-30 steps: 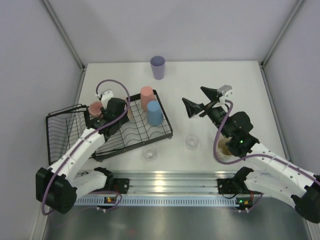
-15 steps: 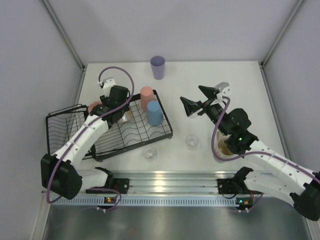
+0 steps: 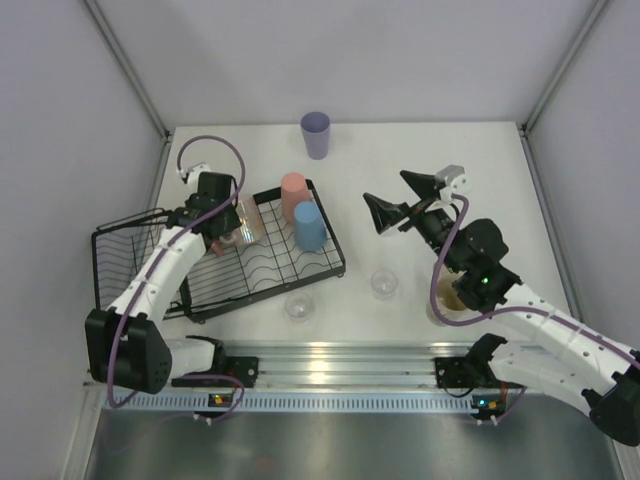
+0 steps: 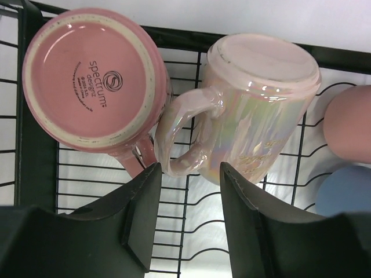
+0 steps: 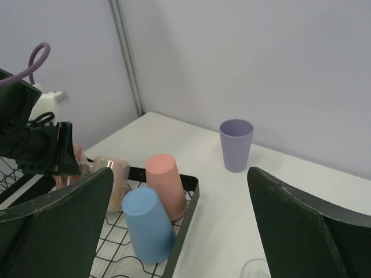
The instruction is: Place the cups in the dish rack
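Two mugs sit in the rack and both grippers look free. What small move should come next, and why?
Probably advance the right gripper toward the lavender cup. It stands upright on the table outside the dish rack, and the open jaws face it in the right wrist view.

Looks like a robotics lab test booth, not a home kitchen. Boxed in by plain pale panels [image 3: 330,50] with bare metal posts [image 3: 128,68] at 11 and 1 o'clock. Fitted with a bare white table [image 3: 480,165], an aluminium rail [image 3: 340,362] at 6 o'clock and two cabled robot arms [image 3: 165,270] bolted to it. Stocked with a dish rack [image 3: 255,275] at 9 o'clock and loose cups [image 3: 315,133].
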Controlling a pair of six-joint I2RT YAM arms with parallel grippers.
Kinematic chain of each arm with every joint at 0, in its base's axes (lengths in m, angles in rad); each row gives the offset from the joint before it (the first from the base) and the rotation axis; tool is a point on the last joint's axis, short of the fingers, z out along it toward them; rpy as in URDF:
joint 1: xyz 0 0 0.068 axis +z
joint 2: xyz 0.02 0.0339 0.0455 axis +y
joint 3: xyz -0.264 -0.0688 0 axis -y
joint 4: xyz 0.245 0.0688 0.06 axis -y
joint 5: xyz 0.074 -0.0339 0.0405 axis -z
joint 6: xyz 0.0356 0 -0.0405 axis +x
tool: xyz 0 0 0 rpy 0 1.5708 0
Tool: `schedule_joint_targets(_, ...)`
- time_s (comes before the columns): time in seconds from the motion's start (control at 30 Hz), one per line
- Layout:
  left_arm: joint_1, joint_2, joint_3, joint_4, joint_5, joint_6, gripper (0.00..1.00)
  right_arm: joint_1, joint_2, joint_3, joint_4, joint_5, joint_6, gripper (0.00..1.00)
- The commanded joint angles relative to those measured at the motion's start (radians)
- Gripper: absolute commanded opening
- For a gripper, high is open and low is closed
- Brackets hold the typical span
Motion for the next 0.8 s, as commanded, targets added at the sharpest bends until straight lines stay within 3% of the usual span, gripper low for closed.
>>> schedule_joint_targets(0.0, 0.001, 0.001, -0.015, -0.002, 0.011, -0.01, 0.5, -0.002, -0.021, 0.006, 0.01, -0.015, 0.0, 0.99)
schedule_joint_targets(0.4, 0.001, 0.074, -0.045, 0.015, -0.054, -0.042, 0.47, -0.002, -0.056, -0.014, 0.002, 0.003, -0.008, 0.99)
schedule_joint_targets(0.77, 0.001, 0.131, -0.042, 0.031, -0.071, -0.021, 0.36, -0.004, -0.038, -0.003, 0.001, 0.013, -0.014, 0.99)
